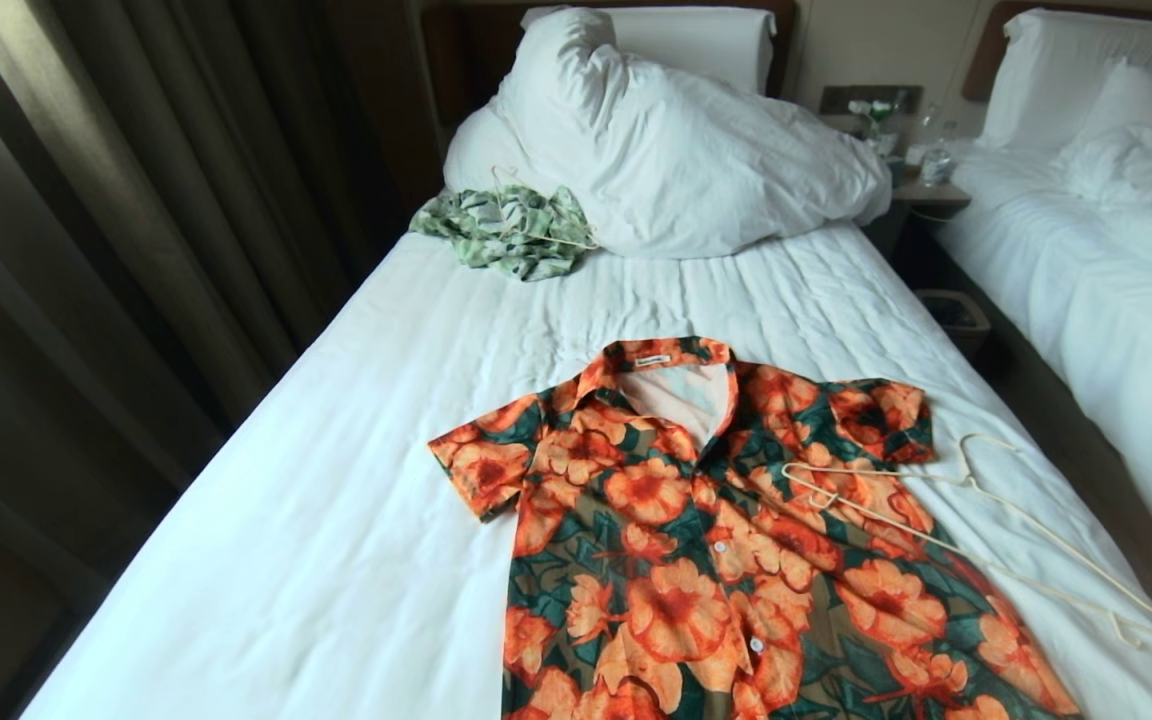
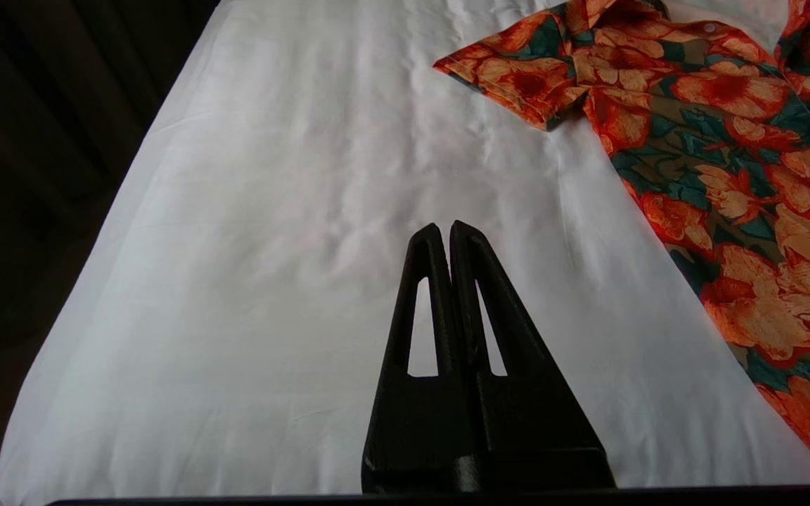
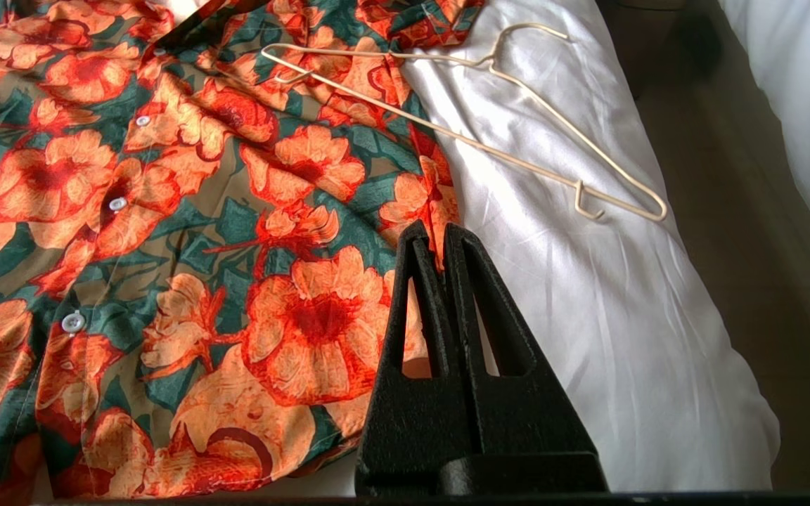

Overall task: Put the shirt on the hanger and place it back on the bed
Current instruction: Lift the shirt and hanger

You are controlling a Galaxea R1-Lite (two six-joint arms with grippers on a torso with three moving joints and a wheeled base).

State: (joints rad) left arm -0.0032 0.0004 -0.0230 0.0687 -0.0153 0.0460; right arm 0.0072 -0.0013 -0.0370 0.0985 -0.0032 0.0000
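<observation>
Right tool [image 3: 445,228] closed, empty, above shirt [image 3: 166,211]; hanger [image 3: 517,133] beyond; left tool [image 2: 445,226] closed over bed [image 2: 271,211].

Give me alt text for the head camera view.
A floral shirt lies flat on a white bed, a wire hanger resting partly on its right side. Behind it lie a green garment and a rumpled duvet.

Dark curtains [image 1: 136,200], 2nd bed [image 1: 1116,260], nightstand [image 1: 921,195]
</observation>
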